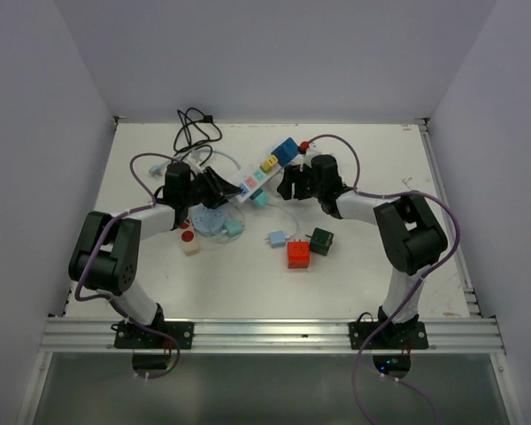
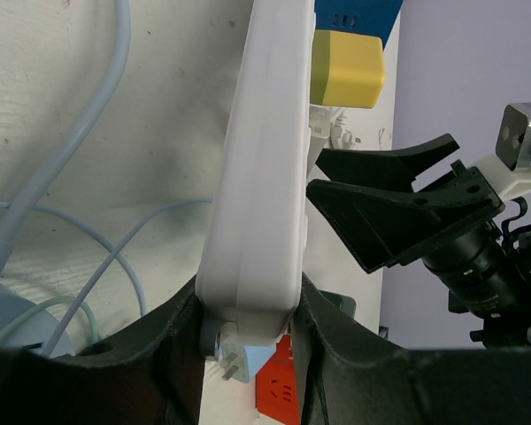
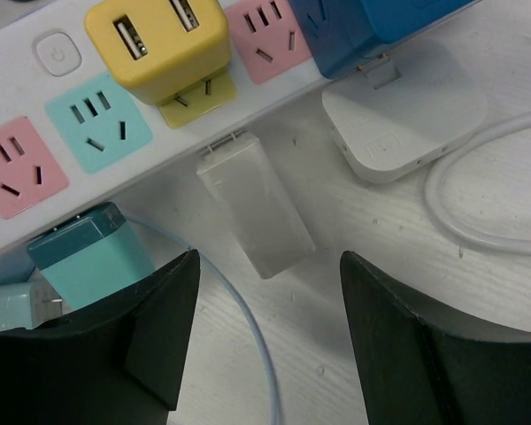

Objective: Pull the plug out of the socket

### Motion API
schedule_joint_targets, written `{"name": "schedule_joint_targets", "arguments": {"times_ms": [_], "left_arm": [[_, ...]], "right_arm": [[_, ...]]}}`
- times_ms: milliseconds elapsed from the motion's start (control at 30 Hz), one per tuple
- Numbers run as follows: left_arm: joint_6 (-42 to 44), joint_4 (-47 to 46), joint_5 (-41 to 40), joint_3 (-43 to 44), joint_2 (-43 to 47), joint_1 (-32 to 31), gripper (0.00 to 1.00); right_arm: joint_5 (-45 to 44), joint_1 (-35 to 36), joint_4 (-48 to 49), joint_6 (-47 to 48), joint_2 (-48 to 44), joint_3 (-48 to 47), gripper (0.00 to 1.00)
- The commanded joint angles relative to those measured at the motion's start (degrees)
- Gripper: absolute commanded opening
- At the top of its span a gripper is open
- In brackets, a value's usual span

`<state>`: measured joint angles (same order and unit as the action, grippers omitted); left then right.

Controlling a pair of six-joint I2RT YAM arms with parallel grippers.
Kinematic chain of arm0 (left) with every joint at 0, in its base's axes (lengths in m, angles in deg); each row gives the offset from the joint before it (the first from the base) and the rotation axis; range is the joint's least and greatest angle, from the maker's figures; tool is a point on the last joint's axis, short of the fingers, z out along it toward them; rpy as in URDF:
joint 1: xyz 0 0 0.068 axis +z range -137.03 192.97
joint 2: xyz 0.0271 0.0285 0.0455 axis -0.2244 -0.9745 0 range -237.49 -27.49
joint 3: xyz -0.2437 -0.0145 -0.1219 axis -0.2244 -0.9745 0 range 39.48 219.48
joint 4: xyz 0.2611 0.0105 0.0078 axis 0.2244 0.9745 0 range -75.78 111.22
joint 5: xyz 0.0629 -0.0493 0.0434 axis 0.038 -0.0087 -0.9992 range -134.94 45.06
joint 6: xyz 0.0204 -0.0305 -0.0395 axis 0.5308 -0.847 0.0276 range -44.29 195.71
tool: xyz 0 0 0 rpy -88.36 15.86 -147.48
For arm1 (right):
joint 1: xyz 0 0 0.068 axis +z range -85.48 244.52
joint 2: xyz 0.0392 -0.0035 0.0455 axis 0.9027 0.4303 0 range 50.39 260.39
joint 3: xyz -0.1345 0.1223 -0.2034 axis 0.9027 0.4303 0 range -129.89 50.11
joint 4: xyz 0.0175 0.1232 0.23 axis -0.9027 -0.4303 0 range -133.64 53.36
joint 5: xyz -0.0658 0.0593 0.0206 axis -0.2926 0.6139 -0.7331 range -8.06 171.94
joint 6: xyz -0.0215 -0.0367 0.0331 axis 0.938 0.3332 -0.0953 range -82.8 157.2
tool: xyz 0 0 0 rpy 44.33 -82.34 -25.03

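Note:
A white power strip [image 1: 250, 181] is held diagonally, its near end raised off the table. My left gripper [image 2: 248, 310] is shut on its near end [image 2: 252, 257]. A yellow plug [image 3: 159, 40] and a blue plug [image 3: 380, 22] sit in the strip [image 3: 62, 146]; both also show in the top view, yellow [image 1: 268, 163] and blue [image 1: 288, 150]. A small white plug [image 3: 257, 208] sticks out of the strip's side, its prongs still in the edge. My right gripper [image 3: 267, 266] is open, its jaws on either side of the white plug's tail and not touching it.
A teal plug [image 3: 88, 257] and a white adapter [image 3: 403, 115] with its cable lie beside the strip. A red cube [image 1: 298, 254], a dark green cube [image 1: 321, 241], a light blue plug [image 1: 277, 239] and a round blue disc [image 1: 211, 221] lie nearer. A black cable [image 1: 195, 128] lies behind.

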<state>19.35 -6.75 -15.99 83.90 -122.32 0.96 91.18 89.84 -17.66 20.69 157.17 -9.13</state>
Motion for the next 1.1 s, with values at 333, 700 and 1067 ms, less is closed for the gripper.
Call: {"name": "schedule_joint_targets", "arguments": {"times_ms": [333, 700, 1067], "left_arm": [[0.8, 1.8, 1.2, 1.5, 1.3, 0.8, 0.0], [-1.7, -0.7, 1.8, 1.3, 0.3, 0.8, 0.0], [-2.2, 2.8, -1.8, 10.0, -2.6, 2.0, 0.0]], "right_arm": [[5.9, -0.1, 6.0, 3.4, 8.0, -8.0, 0.58], [7.4, 0.4, 3.6, 6.3, 6.2, -6.0, 0.05], [2.1, 1.4, -13.2, 14.7, -3.5, -4.2, 0.0]]}}
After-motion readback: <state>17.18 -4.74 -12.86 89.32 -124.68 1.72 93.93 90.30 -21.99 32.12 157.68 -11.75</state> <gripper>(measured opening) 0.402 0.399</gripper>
